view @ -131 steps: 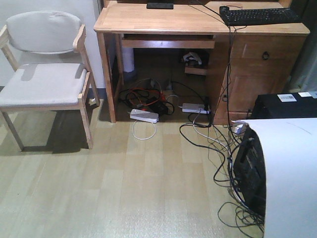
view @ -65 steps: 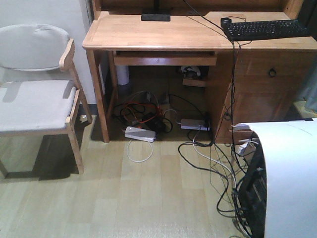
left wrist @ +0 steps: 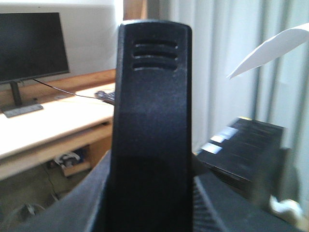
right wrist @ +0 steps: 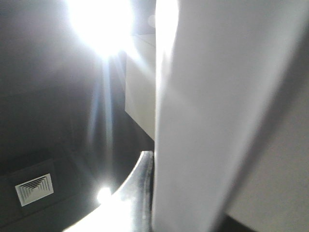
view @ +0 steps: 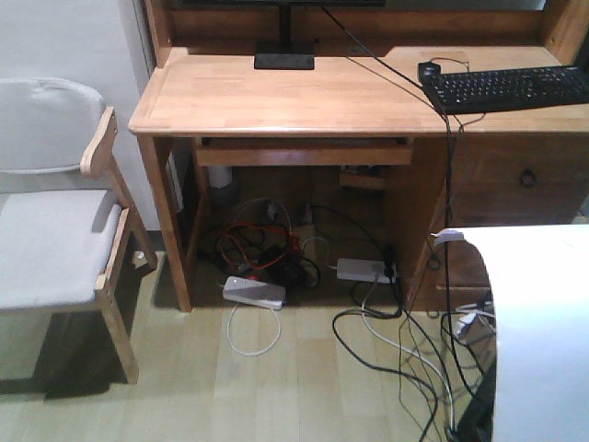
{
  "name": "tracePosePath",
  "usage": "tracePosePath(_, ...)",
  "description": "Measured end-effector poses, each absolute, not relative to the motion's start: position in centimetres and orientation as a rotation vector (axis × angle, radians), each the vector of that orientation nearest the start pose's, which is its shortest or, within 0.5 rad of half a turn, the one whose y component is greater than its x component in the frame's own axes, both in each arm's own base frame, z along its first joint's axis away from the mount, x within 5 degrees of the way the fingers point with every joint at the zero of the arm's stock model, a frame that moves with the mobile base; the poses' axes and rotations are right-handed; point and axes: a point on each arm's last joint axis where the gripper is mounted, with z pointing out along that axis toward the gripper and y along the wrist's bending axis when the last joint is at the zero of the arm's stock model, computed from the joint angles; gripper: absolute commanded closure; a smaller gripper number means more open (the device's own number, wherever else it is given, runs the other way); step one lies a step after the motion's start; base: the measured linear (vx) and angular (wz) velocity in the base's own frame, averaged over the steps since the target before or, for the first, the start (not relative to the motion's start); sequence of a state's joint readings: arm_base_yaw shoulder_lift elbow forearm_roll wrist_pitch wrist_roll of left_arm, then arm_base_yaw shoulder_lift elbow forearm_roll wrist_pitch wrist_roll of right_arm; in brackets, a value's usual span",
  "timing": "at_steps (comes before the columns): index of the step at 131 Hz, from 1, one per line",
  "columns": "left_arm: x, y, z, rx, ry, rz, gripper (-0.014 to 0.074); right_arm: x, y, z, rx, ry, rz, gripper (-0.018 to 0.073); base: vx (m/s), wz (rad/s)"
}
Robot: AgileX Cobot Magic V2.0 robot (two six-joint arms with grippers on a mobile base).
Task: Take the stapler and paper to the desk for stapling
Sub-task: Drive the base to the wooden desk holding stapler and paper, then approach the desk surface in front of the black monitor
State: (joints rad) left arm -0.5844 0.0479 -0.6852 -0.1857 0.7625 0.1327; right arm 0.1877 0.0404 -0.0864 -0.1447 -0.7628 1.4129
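Observation:
The black stapler (left wrist: 152,111) stands upright in the middle of the left wrist view, and my left gripper (left wrist: 150,193) is shut on its lower part. The white paper (right wrist: 207,121) fills the right half of the right wrist view, with my right gripper (right wrist: 157,198) shut on its edge; one shiny finger (right wrist: 137,188) presses against it. In the front view the paper (view: 543,331) curves down at the lower right, with both arms out of frame. The light-wood desk (view: 276,101) lies straight ahead and its near left part is bare.
A black keyboard (view: 506,87) and mouse (view: 430,69) lie on the desk's right, a monitor foot (view: 283,60) at the back. A grey-cushioned wooden chair (view: 46,230) stands to the left. Tangled cables and power strips (view: 276,258) cover the floor under the desk.
The whole front view has closed in on the desk, which now looks larger and lower in frame. The chair has slid off to the left. The paper stays at the lower right.

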Motion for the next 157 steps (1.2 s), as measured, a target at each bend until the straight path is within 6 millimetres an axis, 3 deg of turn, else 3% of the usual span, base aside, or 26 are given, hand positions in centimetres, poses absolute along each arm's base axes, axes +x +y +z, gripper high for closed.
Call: tracePosePath(157, -2.04, -0.04, 35.5, 0.563, 1.528, -0.556, 0.0603, 1.98, 1.3, 29.85, 0.307, 0.689, 1.466, 0.0566, 0.41, 0.04)
